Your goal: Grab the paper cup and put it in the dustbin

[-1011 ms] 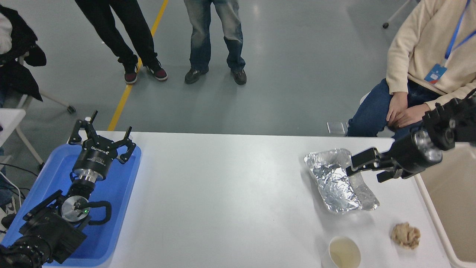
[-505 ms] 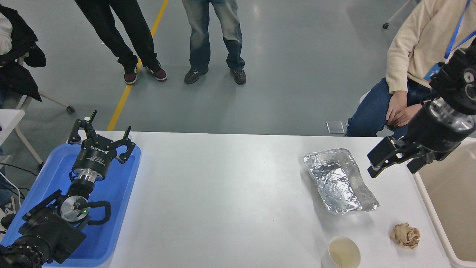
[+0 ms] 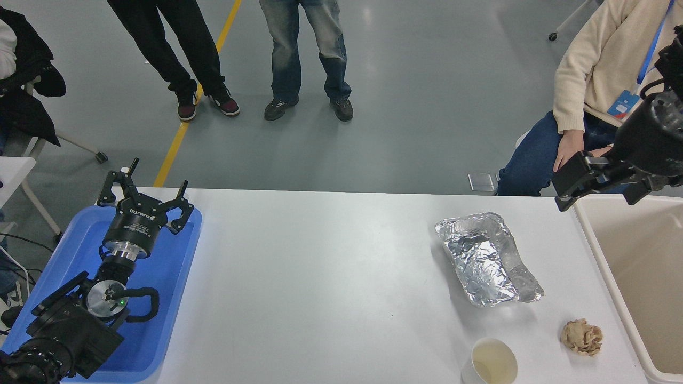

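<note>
Your right gripper (image 3: 597, 184) has lifted off the silver crumpled foil tray (image 3: 486, 257) over the last second and swung to the worktop's far right corner, above the far rim of the large beige plastic dustbin (image 3: 597, 250). Its fingers are spread and carry nothing. That leaves the task unstarted: the small white paper cup (image 3: 492, 362) stands upright at the worktop's near edge, right of centre, well apart from the gripper, so you would need to bring the arm back toward yourself. A crumpled tan paper ball (image 3: 581, 336) lies just beside the cup, between it and the dustbin. Your left gripper (image 3: 144, 205) is parked, released, over the blue flat plastic tray (image 3: 176, 266) at the left edge. The white worktop (image 3: 320, 277) is smooth; beyond its far edge, people stand and sit on grey floor.
</note>
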Tool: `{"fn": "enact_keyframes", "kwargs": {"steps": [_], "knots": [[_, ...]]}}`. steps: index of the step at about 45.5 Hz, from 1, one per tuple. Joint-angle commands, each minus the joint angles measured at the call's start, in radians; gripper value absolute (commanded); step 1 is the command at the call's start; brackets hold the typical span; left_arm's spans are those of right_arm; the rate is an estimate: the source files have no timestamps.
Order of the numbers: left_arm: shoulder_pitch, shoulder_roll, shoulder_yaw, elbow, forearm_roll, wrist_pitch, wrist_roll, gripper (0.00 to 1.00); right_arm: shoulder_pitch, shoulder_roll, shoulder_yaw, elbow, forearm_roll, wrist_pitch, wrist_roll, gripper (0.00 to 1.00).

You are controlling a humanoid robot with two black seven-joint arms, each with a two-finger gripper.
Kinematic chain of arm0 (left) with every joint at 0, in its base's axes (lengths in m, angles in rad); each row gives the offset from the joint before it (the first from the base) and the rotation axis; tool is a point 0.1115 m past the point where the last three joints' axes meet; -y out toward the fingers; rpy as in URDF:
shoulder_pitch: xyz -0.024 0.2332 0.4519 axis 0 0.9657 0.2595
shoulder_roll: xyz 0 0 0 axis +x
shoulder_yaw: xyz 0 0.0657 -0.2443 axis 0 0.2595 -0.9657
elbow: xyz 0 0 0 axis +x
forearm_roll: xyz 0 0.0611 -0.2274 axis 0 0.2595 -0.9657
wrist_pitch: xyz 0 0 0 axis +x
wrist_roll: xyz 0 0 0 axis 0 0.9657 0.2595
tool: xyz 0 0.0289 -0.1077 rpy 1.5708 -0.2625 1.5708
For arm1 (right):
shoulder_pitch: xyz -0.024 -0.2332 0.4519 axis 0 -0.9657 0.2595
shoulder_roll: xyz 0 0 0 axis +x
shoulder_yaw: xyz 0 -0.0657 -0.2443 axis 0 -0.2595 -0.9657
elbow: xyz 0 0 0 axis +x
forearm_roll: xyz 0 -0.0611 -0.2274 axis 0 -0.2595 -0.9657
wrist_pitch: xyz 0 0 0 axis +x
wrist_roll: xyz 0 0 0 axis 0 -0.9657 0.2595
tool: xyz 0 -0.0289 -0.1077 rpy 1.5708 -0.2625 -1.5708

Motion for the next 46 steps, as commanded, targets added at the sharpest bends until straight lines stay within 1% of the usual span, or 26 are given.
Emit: {"fn": "enact_keyframes", "kwargs": {"steps": [1, 15, 22, 31, 39, 46], "knots": [[0.000, 0.000, 0.000, 0.000, 0.000, 0.000, 0.001, 1.00, 0.037, -0.003, 0.004, 0.023, 0.014, 0.001, -0.031, 1.00], [0.000, 0.000, 0.000, 0.000, 0.000, 0.000, 0.001, 1.00, 0.027, -0.029, 0.030, 0.029, 0.020, 0.001, -0.030, 1.00], [0.000, 0.000, 0.000, 0.000, 0.000, 0.000, 0.001, 1.00, -0.087, -0.030, 0.096, 0.029, 0.014, 0.001, -0.033, 1.00], [0.000, -0.002, 0.000, -0.002, 0.000, 0.000, 0.001, 1.00, -0.210, -0.070, 0.175, 0.027, 0.015, 0.001, -0.033, 1.00], [0.000, -0.002, 0.000, 0.000, 0.000, -0.002, 0.001, 1.00, -0.298, -0.082, 0.203, 0.024, 0.020, 0.001, -0.031, 1.00], [-0.002, -0.002, 0.000, -0.002, 0.000, 0.000, 0.001, 1.00, -0.446, -0.085, 0.243, 0.010, 0.017, 0.001, -0.031, 1.00]]}}
